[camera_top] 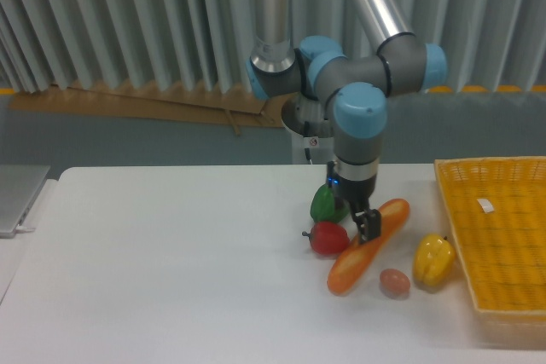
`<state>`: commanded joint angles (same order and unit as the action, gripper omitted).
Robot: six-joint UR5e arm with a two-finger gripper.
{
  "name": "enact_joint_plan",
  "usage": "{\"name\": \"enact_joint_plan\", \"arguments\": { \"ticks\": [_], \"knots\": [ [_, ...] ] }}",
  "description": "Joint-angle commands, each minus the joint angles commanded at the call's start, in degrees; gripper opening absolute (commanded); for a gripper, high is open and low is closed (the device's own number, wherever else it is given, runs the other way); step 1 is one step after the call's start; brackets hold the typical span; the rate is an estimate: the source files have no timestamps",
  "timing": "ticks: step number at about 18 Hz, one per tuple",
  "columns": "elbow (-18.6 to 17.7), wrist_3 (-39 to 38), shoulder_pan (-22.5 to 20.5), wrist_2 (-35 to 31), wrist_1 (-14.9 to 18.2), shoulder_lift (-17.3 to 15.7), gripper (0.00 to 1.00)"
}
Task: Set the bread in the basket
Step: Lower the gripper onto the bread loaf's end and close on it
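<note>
The bread [348, 263], a long orange-brown toy baguette with pale slashes, lies diagonally on the white table at centre right. My gripper [365, 221] points straight down over the bread's middle, still well above it. Its dark fingers [369, 224] look open and hold nothing, and they overlap the loaf in this view. The basket [447, 202], a yellow-orange woven tray with a small white tag inside, stands at the table's right edge, apart from the bread.
A green pepper [322, 205] and a red vegetable [328, 238] sit just left of the bread. A small tan egg [394, 282] and a yellow pepper [433, 262] lie between bread and basket. A grey flat device [17, 198] lies at the far left.
</note>
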<state>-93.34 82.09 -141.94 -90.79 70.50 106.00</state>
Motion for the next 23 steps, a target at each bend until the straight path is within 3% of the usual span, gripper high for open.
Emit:
{"name": "enact_joint_plan", "arguments": {
  "ticks": [8, 14, 23],
  "knots": [
    [-0.52, 5.18, 1.05, 0.35, -0.8, 3.34, 1.0],
    [-0.44, 5.01, 2.81, 0.0, -1.76, 5.1, 1.0],
    [0.0, 5.27, 2.2, -0.18, -3.44, 6.94, 1.0]
  ]
}}
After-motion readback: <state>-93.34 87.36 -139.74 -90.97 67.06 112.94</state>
